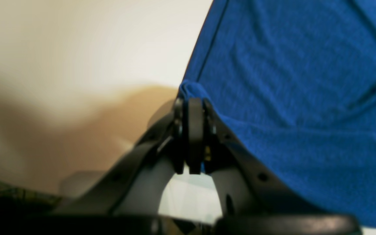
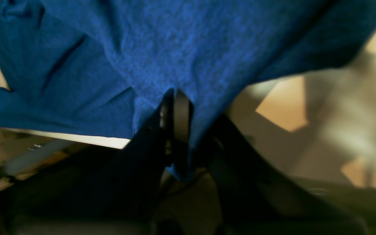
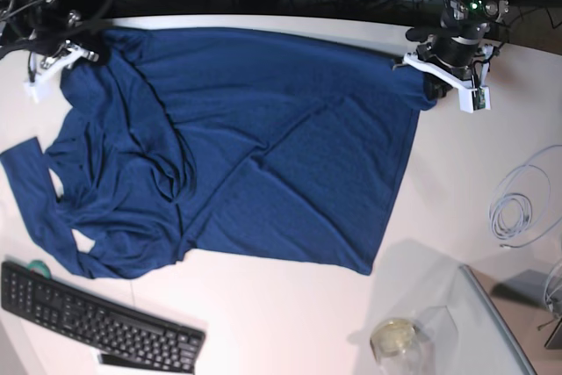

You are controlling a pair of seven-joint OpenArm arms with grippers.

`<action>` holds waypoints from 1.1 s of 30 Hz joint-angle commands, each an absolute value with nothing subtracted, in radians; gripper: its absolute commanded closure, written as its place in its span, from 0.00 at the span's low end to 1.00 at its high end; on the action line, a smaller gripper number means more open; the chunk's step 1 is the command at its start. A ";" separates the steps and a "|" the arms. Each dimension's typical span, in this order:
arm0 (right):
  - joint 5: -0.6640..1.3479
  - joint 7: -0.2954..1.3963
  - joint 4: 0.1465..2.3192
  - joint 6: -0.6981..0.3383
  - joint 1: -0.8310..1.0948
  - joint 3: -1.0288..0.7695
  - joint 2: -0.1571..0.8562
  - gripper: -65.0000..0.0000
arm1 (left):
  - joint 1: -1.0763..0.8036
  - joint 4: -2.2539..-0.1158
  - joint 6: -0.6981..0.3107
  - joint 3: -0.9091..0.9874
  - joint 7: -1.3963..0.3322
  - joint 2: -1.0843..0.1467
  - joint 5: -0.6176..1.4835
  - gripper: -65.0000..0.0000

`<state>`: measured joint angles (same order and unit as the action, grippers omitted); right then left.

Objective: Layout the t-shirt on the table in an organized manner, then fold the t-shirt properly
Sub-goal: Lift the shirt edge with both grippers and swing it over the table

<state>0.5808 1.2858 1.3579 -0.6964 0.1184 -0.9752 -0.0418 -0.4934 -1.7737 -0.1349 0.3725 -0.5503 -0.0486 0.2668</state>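
The t-shirt [image 3: 263, 147] lies spread across the white table [image 3: 290, 322], covering most of its far half. A keyboard [image 3: 97, 318] sits at the near edge, apart from the cloth.

Handling: the shirt is a soft, light knit with no stiffness. It likely drapes, stretches and wrinkles under any pull, and it will sag between two holding points. It is not fragile. Thin fabric may slip from a shallow pinch, so a grip probably works best at a hem corner or seam, where the material is doubled.

Grip state: the left gripper [image 1: 191, 101] is closed on a bunched corner of the shirt edge. The right gripper [image 2: 178, 98] is closed with blue fabric pinched between its jaws and hanging below them. In the base view the two grippers hold the far edge at opposite ends.

Orientation: the long axis runs across the table, side to side. The straight hem lies toward the left arm; the sleeves and rumpled shoulder area lie toward the right arm. One long sleeve [image 3: 39, 208] trails toward the near edge. Diagonal creases cross the body.
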 commanded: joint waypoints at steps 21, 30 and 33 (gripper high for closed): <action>0.598 1.342 1.526 -0.601 -0.041 -0.969 0.031 0.99 | -0.236 -1.833 -0.139 0.355 -0.733 -0.051 0.269 1.00; 0.599 1.066 0.981 -0.460 -0.473 -0.671 0.328 0.99 | 0.317 -1.477 -0.088 0.127 -0.837 -0.079 0.268 1.00; 0.601 0.955 0.806 -0.460 -0.642 -0.538 0.407 0.99 | 0.499 -1.303 -0.039 0.045 -0.782 -0.074 0.269 1.00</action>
<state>0.5777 0.9798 0.7788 -0.4530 -0.6090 -0.5304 0.3805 0.4652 -1.2713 -0.0402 0.0422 -0.8177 -0.0719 0.2649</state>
